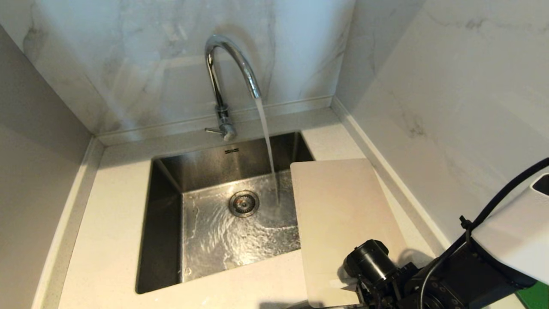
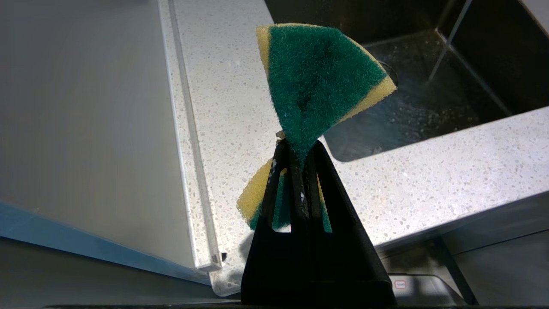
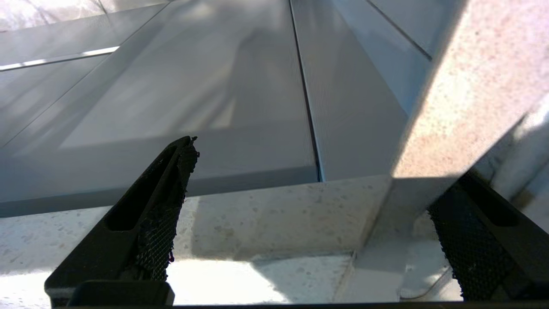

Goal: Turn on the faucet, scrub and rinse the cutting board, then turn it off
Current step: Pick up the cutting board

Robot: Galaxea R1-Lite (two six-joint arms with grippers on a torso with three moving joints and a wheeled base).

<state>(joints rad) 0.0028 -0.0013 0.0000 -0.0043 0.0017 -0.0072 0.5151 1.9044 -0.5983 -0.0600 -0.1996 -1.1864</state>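
Observation:
The chrome faucet (image 1: pixel 223 77) stands behind the steel sink (image 1: pixel 165 206), and a stream of water (image 1: pixel 268 146) runs from its spout into the basin. The cream cutting board (image 1: pixel 343 214) lies flat on the counter right of the sink, its left edge overhanging the basin. My right arm (image 1: pixel 450 279) reaches in at the board's near end. The right gripper (image 3: pixel 321 171) is open wide over the speckled counter, nothing between its fingers. Out of the head view, my left gripper (image 2: pixel 298 148) is shut on a green-and-yellow sponge (image 2: pixel 317 81) above the counter beside the sink.
Marble walls close the back and the right side, with a raised ledge (image 1: pixel 386 171) along the right wall. The drain (image 1: pixel 243 203) sits mid-basin amid rippling water. A strip of speckled counter (image 1: pixel 111 223) lies left of the sink.

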